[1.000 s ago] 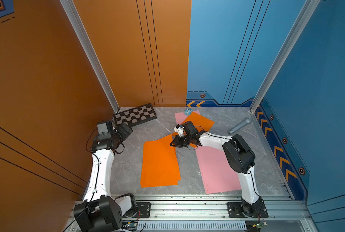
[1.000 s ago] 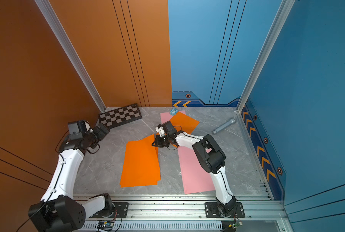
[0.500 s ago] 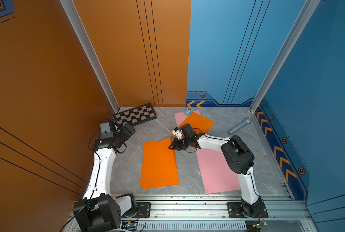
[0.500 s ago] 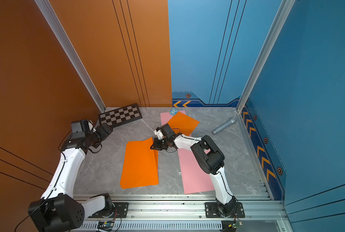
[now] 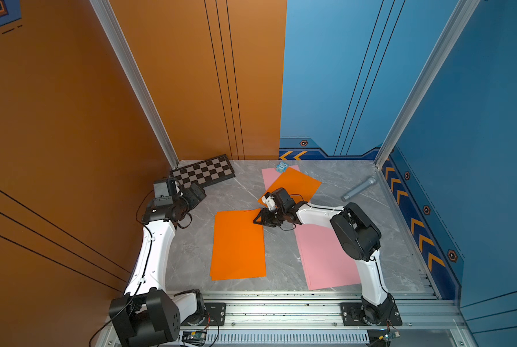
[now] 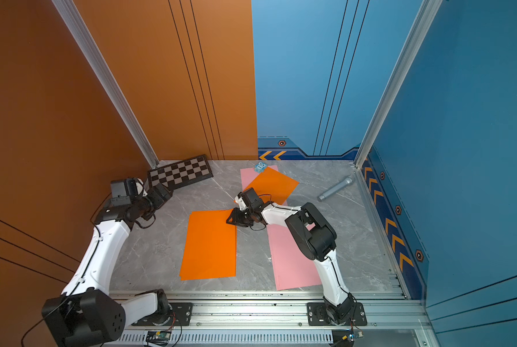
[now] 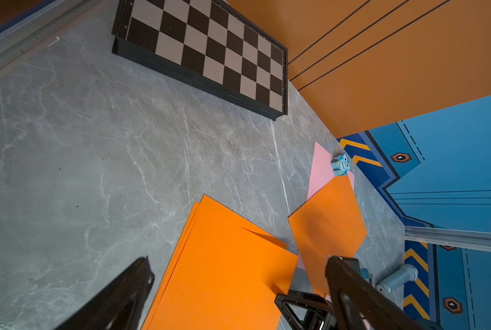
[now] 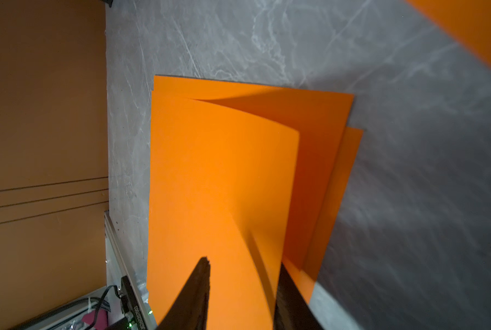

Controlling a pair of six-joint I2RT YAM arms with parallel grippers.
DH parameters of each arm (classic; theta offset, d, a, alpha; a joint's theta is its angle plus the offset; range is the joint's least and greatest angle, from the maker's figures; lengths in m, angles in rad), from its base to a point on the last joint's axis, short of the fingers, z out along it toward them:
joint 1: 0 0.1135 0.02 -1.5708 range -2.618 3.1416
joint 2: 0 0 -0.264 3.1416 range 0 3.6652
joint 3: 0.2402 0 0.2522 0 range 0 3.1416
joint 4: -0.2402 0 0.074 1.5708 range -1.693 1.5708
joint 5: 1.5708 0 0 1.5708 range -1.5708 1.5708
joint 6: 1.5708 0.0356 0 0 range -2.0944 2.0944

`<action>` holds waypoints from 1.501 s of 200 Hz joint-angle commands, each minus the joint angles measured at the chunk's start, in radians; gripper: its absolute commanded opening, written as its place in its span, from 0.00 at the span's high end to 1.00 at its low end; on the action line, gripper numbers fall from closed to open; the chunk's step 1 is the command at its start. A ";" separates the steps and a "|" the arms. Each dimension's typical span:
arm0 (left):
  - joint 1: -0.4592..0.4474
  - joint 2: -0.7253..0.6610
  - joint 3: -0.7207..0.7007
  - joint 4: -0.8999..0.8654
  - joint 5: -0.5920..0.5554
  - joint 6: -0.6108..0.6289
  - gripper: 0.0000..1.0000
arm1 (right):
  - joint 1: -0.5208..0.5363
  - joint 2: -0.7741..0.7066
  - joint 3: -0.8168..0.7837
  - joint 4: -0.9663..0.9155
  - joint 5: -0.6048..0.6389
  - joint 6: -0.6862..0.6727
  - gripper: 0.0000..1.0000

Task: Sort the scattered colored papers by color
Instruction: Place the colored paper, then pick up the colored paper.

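A grey marbled bench [image 5: 281, 255] carried everything. A long pile of light pink paper sheets [image 5: 326, 258] lay on its right side, partly under the right arm. To the left of it, apart, lay a pile of bright orange paper sheets [image 5: 237, 246], roughly squared up, its top sheet bowed upward at the far right corner. One loose orange sheet [image 5: 296, 183] lay askew near the back wall, overlapping a pink sheet there. A black-and-grey checkered board [image 5: 204, 172] sat in the back left corner. The right tool [image 5: 259, 218] hung low over the orange pile's raised corner, released, its fingers [image 8: 201, 285] parted around the bowed sheet without pinching it. The left tool [image 5: 197, 193] hovered near the board, spread wide and empty. A grey cylinder [image 5: 358, 188] lay at the back right, and a small blue figure [image 5: 281, 167] stood on the rear pink sheet.
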 commanded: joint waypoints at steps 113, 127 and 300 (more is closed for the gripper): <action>-0.479 0.483 0.335 0.289 0.060 0.265 0.02 | -0.277 -0.341 -0.188 -0.077 0.201 -0.031 0.00; -0.483 0.601 0.417 0.343 0.186 0.258 0.02 | -0.339 -0.338 -0.196 -0.078 0.176 0.008 0.00; -0.507 1.447 1.319 0.117 0.342 0.252 0.02 | -0.509 -0.062 0.044 -0.174 0.178 0.034 0.02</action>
